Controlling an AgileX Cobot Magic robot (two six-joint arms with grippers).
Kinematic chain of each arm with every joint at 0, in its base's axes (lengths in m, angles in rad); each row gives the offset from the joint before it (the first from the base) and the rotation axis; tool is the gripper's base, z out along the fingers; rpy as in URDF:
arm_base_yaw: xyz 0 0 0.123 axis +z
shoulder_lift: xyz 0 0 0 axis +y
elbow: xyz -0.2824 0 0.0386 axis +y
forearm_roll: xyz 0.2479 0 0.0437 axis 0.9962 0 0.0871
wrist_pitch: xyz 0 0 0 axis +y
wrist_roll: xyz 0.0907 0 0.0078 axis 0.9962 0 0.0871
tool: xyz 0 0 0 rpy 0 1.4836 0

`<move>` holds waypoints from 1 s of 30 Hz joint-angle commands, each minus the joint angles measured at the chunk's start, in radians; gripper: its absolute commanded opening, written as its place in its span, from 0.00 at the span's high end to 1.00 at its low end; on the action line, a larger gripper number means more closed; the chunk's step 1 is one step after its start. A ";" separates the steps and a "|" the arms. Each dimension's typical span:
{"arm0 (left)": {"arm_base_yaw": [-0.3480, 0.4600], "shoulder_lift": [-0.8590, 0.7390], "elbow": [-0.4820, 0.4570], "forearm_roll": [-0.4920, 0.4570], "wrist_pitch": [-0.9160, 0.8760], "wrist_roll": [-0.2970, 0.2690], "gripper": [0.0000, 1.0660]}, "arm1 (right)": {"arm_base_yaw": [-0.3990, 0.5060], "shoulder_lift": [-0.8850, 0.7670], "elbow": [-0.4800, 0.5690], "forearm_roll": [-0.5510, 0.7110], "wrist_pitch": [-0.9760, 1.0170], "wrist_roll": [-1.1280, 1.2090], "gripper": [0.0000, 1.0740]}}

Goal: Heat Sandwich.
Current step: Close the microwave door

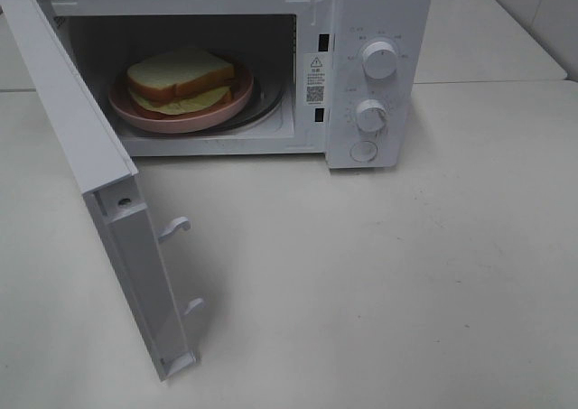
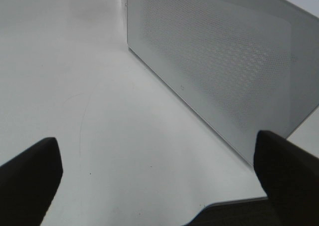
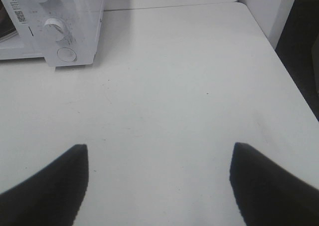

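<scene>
The sandwich (image 1: 183, 79), white bread with pale green filling, lies on a round pink plate (image 1: 153, 117) inside the white microwave (image 1: 379, 30). The microwave door (image 1: 99, 183) stands swung wide open toward the front left. Neither arm shows in the exterior high view. In the left wrist view my left gripper (image 2: 159, 171) is open, its dark fingers (image 2: 30, 181) spread over bare table, facing the door's perforated outer face (image 2: 224, 71). In the right wrist view my right gripper (image 3: 159, 178) is open over bare table, well to the right of the microwave's control panel (image 3: 62, 36).
Two knobs (image 1: 380, 60) and a round button (image 1: 363, 152) sit on the microwave's right panel. The white table (image 1: 379, 283) spreads in front of and to the right of the microwave. Its right edge (image 3: 284, 71) drops to a dark floor.
</scene>
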 commanded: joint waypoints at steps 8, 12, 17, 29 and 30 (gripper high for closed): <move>-0.003 -0.005 0.003 -0.020 -0.016 -0.007 0.07 | -0.008 -0.030 0.002 0.000 -0.003 -0.002 0.29; -0.003 0.006 -0.015 -0.028 -0.030 -0.007 0.07 | -0.008 -0.030 0.002 0.000 -0.003 -0.002 0.29; -0.003 0.063 -0.036 -0.025 -0.103 -0.007 0.07 | -0.008 -0.030 0.002 0.000 -0.003 -0.002 0.29; -0.003 0.386 0.006 0.046 -0.403 -0.007 0.55 | -0.008 -0.030 0.002 0.000 -0.003 -0.002 0.29; -0.003 0.415 0.006 0.046 -0.424 -0.007 0.62 | -0.008 -0.030 0.002 0.000 -0.003 -0.002 0.29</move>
